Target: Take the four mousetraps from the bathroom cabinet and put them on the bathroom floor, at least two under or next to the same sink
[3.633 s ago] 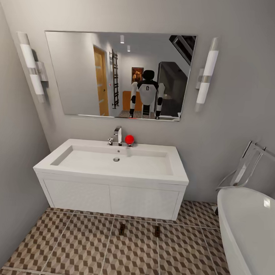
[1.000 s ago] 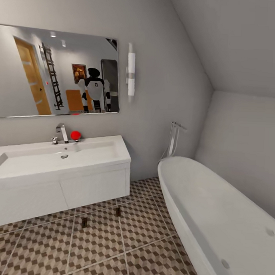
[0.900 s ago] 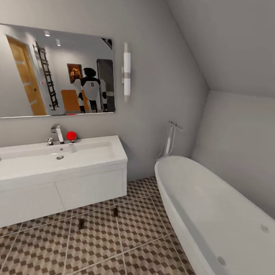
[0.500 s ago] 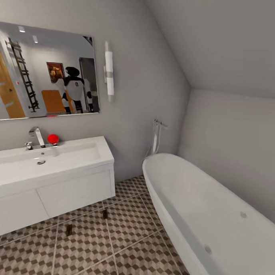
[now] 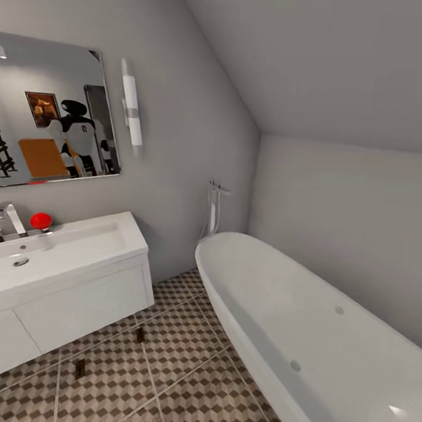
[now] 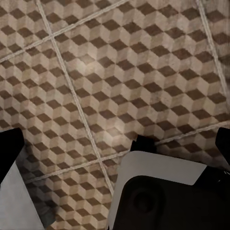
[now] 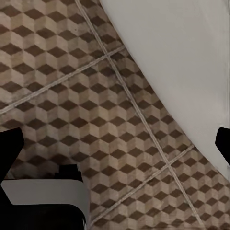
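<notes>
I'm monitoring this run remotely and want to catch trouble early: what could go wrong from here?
Two mousetraps lie on the bathroom floor just in front of the sink vanity. They are tiny and dark against the busy tiles, so the base could roll over or knock them while turning. The bathtub stands close on the right, and in the right wrist view its wall is near, so the swinging arm might graze it.

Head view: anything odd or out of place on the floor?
Two mousetraps lie on the patterned floor just in front of the white vanity under the sink, apart from each other. Odd for a bathroom; nothing looks spilled or damaged.
</notes>
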You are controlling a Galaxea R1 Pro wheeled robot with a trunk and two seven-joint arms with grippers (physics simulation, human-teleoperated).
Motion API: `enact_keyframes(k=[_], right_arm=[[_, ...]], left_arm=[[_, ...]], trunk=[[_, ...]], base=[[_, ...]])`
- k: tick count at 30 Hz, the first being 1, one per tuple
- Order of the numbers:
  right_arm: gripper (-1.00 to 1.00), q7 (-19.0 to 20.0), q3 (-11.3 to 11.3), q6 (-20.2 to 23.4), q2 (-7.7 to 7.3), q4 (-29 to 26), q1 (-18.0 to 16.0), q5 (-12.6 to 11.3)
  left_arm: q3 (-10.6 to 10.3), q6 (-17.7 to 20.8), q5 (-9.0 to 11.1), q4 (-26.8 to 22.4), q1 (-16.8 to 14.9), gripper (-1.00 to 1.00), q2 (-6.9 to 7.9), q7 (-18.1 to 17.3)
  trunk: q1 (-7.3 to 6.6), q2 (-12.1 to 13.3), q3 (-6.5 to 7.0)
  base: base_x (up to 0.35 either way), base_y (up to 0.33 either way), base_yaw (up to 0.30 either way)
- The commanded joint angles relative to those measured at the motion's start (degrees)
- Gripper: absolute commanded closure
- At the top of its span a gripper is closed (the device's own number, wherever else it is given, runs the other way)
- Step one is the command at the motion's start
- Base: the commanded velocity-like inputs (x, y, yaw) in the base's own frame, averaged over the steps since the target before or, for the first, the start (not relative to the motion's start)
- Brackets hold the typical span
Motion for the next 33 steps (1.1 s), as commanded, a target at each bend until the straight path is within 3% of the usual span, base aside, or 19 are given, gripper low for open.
enact_keyframes(k=[1, 33], right_arm=[[-1.0, 0.0, 0.0, 0.0, 0.0, 0.0, 0.0, 0.0], [-1.0, -0.1, 0.0, -0.2, -0.01, -0.1, 0.0, 0.0]], left_arm=[[0.0, 0.0, 0.0, 0.0, 0.0, -1.0, 0.02, 0.0], [0.0, 0.0, 0.1, 0.0, 0.0, -1.0, 0.07, 0.0]], trunk=[[0.0, 0.0, 0.0], [0.0, 0.0, -0.26]], base=[[0.0, 0.0, -0.286], [0.0, 0.0, -0.286]])
